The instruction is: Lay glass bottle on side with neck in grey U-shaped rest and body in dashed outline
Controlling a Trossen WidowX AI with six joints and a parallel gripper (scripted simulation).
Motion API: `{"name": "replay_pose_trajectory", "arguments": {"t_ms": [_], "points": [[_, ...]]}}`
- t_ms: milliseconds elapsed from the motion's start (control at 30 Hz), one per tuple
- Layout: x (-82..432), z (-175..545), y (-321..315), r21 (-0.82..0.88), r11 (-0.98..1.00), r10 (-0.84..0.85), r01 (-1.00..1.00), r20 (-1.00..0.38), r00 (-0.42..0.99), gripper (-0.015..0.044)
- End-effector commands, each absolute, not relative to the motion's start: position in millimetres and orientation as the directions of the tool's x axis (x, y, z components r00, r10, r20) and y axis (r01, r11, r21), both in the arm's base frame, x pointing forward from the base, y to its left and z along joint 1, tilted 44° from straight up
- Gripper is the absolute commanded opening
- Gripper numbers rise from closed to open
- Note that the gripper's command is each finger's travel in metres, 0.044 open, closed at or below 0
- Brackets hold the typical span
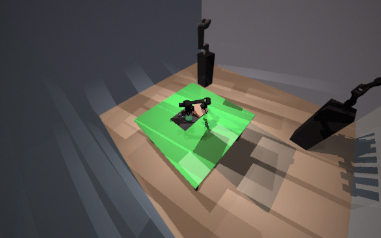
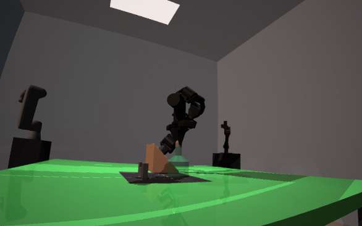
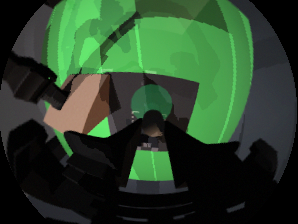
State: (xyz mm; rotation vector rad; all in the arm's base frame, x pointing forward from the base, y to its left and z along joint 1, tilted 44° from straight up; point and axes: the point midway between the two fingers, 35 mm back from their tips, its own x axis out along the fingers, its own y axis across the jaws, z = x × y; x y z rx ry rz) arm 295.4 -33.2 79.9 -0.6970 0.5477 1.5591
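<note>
Two black pedestals (image 1: 205, 69) (image 1: 324, 125) (image 2: 29, 154) (image 2: 226, 160): standing beyond the table edges as I look, each bearing a dark arm, well apart from the work.
Table: broad green top (image 1: 168, 140) (image 2: 104, 200) (image 3: 215, 55), straight-edged; the work sits inward of every edge, with green surface around it.
Working arm (image 1: 194, 102) (image 2: 179, 108): black, bent over the bottle; its lower joint meets the wedge's sloping face.
Mat: dark four-sided sheet (image 1: 185, 127) (image 2: 196, 179) (image 3: 185, 90) under the work, its edges within the table's.
Wedge: orange-tan block (image 1: 199, 111) (image 2: 156, 159) (image 3: 75, 105) beside the bottle, restricting room on that flank; the opposite flank is more open.
Bottle position: glass bottle (image 1: 188, 118) (image 2: 179, 163) (image 3: 151, 97) over the mat, near the wedge.
Bottle axis: vertical, neck pointing up, base down; not laid on its side.
Bottle appearance: see-through blue-green, wide round body, conical shoulder, narrow neck, tan tip.
Rest: small grey U-shaped rest (image 2: 143, 170), upright at the mat's near side in the exterior view, apart from the bottle.
Gripper (image 1: 188, 112) (image 2: 179, 143) (image 3: 153, 121): fingers pointing down, clamped on the top of the bottle's neck; exact contact hidden.
</note>
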Motion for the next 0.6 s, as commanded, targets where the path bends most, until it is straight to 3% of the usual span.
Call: {"name": "replay_pose_trajectory", "arguments": {"t_ms": [0, 567], "points": [[296.4, 75.4, -41.8, -0.055, -0.106, 0.697, -0.993, -0.716, -0.035, 0.012], [297.5, 70.9, -48.8, -0.054, -0.108, 0.719, -0.993, -0.694, -0.04, 0.012]]}}
